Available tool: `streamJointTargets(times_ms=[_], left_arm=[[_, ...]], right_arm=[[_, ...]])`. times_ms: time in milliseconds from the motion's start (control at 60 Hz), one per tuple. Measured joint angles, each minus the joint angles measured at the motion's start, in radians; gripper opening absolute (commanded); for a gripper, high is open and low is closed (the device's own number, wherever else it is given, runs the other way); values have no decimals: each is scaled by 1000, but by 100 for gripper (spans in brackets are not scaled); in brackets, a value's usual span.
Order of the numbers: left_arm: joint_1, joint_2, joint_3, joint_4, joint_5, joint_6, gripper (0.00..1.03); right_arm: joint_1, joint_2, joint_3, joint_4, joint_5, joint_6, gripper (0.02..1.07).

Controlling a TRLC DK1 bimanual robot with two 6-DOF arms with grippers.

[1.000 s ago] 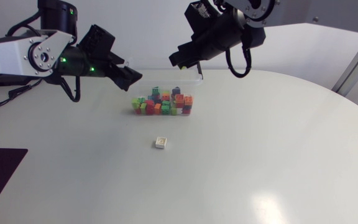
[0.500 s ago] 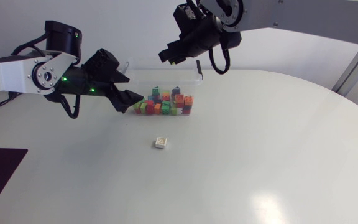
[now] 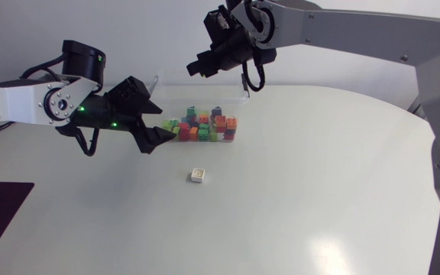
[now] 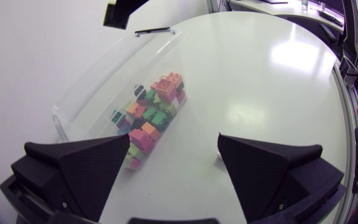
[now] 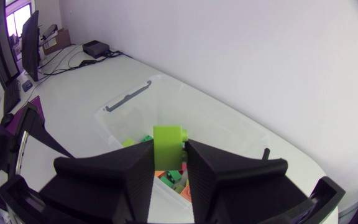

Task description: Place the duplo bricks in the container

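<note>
1. My left arm, silver-grey links with black joints, comes in from the left side of the white round table and hangs well above its surface.
2. The left gripper is released: its two broad black wedge fingers stand wide apart with nothing between them. In the head view its tips are close to the near left corner of the container. In the left wrist view the left gripper looks down on bare table between its fingers.
3. The clear plastic rectangular container stands on the table at the far side, ahead of the left gripper. Its lid is off.
4. A heap of small duplo bricks, green, orange, red, pink and dark blue, lies inside the container along its near wall. The left wrist view shows the same heap pressed against the transparent side.
5. One small white square duplo brick lies alone on the table, outside the container and nearer the camera. In the left wrist view it peeks out just beside one finger.
6. The right gripper is in the air over the container's far side, clenched on a light green duplo brick, which sits between both fingers above the open box.
</note>
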Motion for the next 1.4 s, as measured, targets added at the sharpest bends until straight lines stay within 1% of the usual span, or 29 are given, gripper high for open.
streamJointTargets(times_ms=[517,717,733,767,817,867,883,1200,1333,1400], left_arm=[[0,28,-30,-3,0,49,99],[-2,31,-47,-3,3,66,99],[-3,31,-48,-3,3,67,99],[-7,32,-51,-3,3,67,99],[-13,33,-56,-3,4,69,99],[-19,33,-61,-3,4,71,99],[-20,34,-63,-3,3,72,99],[-30,68,-64,-4,3,104,99],[-46,84,-63,-16,3,131,98],[-57,103,-58,-37,4,156,98]], right_arm=[[-35,109,79,91,0,0,27],[-30,146,121,108,0,0,30],[-30,152,126,108,0,0,32],[-30,163,138,109,0,0,44],[-29,183,156,109,5,0,74],[-29,204,178,106,9,0,101],[-28,209,184,106,11,0,104],[-14,215,196,80,43,-9,103],[-13,156,153,76,45,-16,103],[-13,106,108,77,45,-19,103]])
